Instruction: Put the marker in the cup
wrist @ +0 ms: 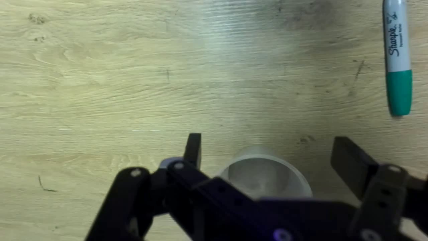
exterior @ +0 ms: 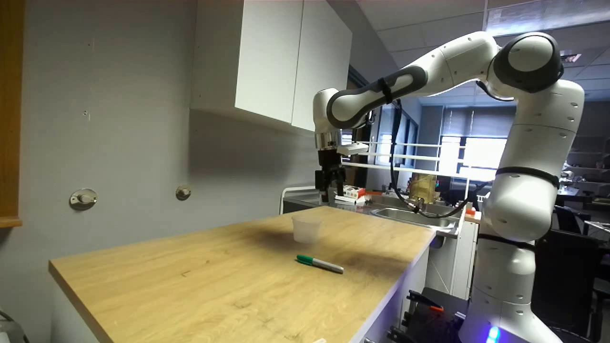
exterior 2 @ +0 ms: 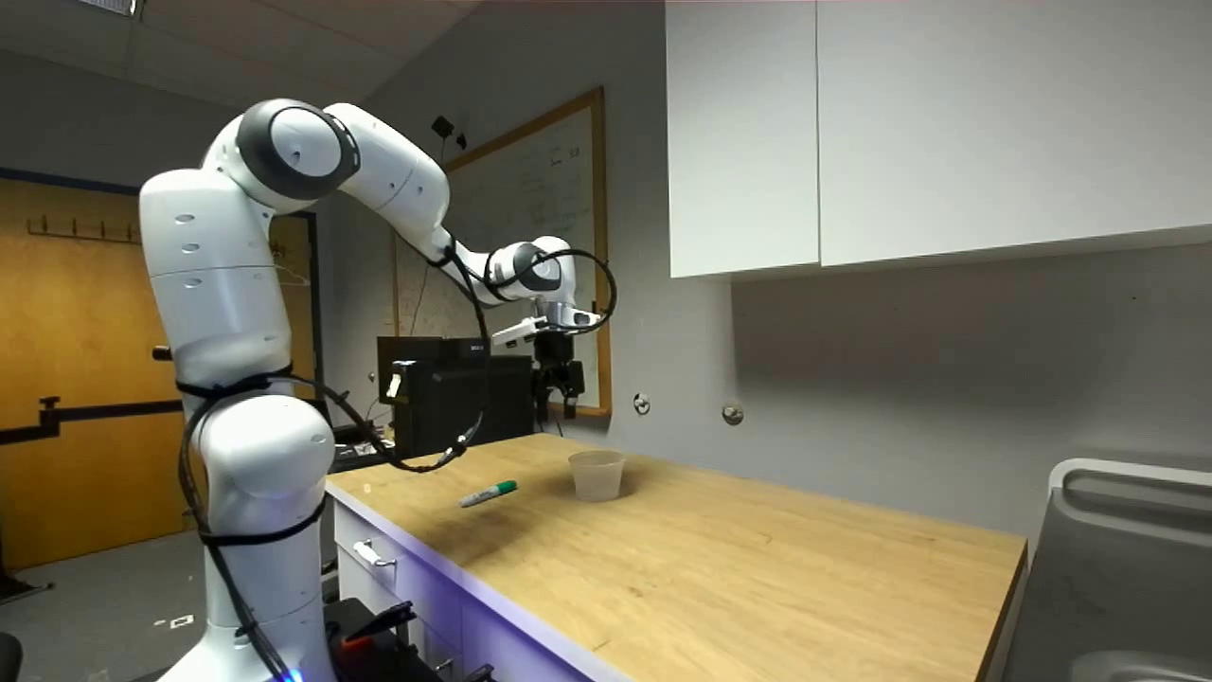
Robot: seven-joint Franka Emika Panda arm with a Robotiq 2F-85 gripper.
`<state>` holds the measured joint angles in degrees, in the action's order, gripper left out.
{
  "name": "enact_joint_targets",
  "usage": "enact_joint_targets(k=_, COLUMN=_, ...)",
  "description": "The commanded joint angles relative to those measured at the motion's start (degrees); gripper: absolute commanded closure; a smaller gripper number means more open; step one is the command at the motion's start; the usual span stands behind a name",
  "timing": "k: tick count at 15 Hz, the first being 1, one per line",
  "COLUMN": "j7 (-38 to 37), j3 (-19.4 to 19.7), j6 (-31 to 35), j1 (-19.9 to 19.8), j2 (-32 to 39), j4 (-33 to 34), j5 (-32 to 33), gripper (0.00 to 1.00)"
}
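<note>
Black gripper, jaws spread apart, spans the bottom of my wrist view, partly hiding the upright translucent cup at lower center; from afar I see the green-capped marker lying on the wood-grain countertop at upper right.

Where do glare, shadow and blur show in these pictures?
In an exterior view, the rectangular window glares white; in both exterior views, shadow darkens the grey wall under the boxy white cabinet; in the wrist view, the angular black gripper fingers look blurrier than the green-capped grey marker.
</note>
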<state>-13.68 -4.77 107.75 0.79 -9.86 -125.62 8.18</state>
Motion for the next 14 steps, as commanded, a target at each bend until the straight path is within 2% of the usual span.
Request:
enact_joint_targets(k=1, j7=3.70, j3=0.18, j6=-1.75, j1=1.36, j2=5.08, j4=4.32, j5=-2.08, gripper=0.00)
enact_joint_targets(k=7, j7=11.90, j3=-0.55, j6=-3.02, j1=3.11, j2=11.87, j4=6.43, j5=-3.61, gripper=0.00)
enact_joint_targets(k=14, j7=10.05, j3=-3.56, j6=-9.32, j1=7.52, j2=13.96, j4=8.32, j5=-5.44, gripper=0.00)
